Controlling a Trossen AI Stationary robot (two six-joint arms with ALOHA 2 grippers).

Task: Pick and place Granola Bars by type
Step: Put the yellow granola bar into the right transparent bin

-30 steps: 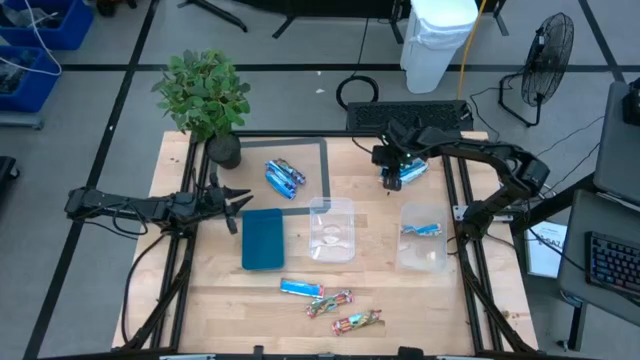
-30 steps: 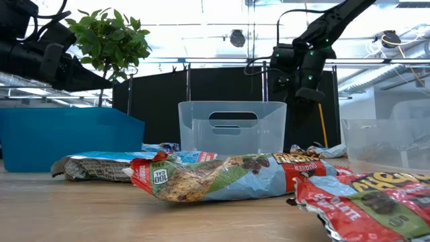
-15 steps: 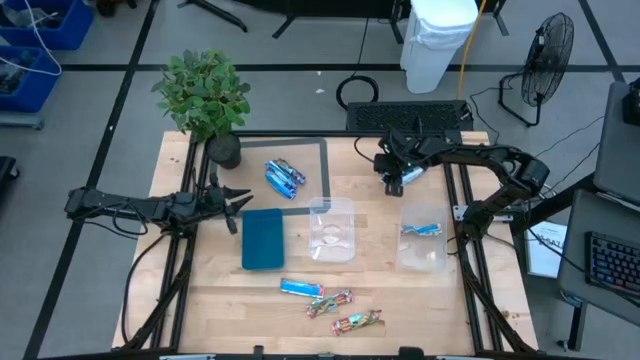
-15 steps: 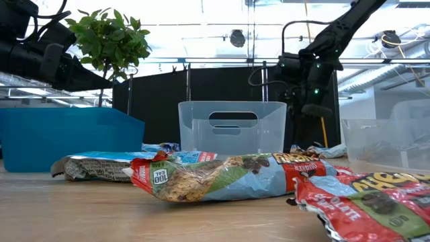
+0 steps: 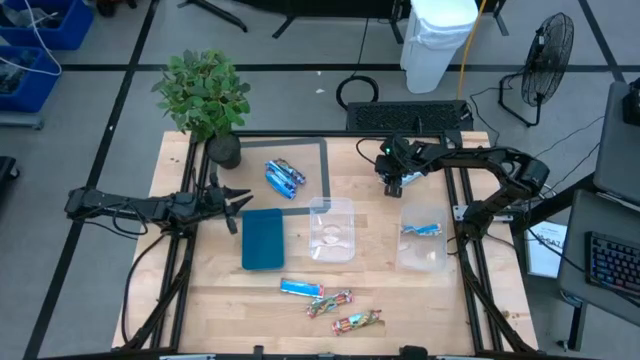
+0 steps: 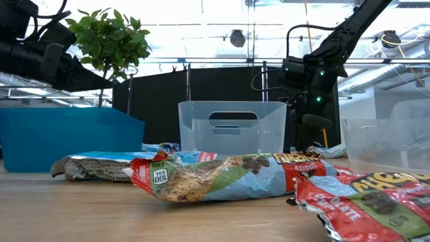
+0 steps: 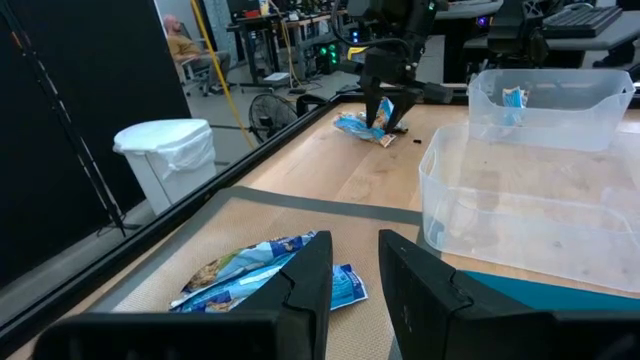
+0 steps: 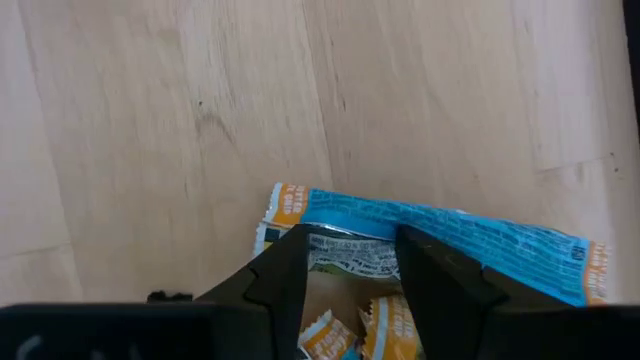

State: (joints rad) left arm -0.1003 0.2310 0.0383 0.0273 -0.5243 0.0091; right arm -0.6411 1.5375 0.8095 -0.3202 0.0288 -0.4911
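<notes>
A: Colours from my feed. Table (image 5: 300,310) is pale wood, with a tan mat (image 5: 312,160) edged in dark grey. Tray (image 5: 263,238) is teal. Both tubs, middle (image 5: 331,229) and right (image 5: 422,238), are clear.

B: Bars?

A: On the mat, a blue pile (image 5: 283,177) with white. Near the front, one light blue bar (image 5: 299,288) and two red-and-green bars (image 5: 345,310) with yellow lettering. The bar (image 8: 440,235) under my right wrist camera is light blue, white and orange, printed in white.

B: Arms?

A: Both black. Plant (image 5: 204,92) is green in a black pot.
</notes>
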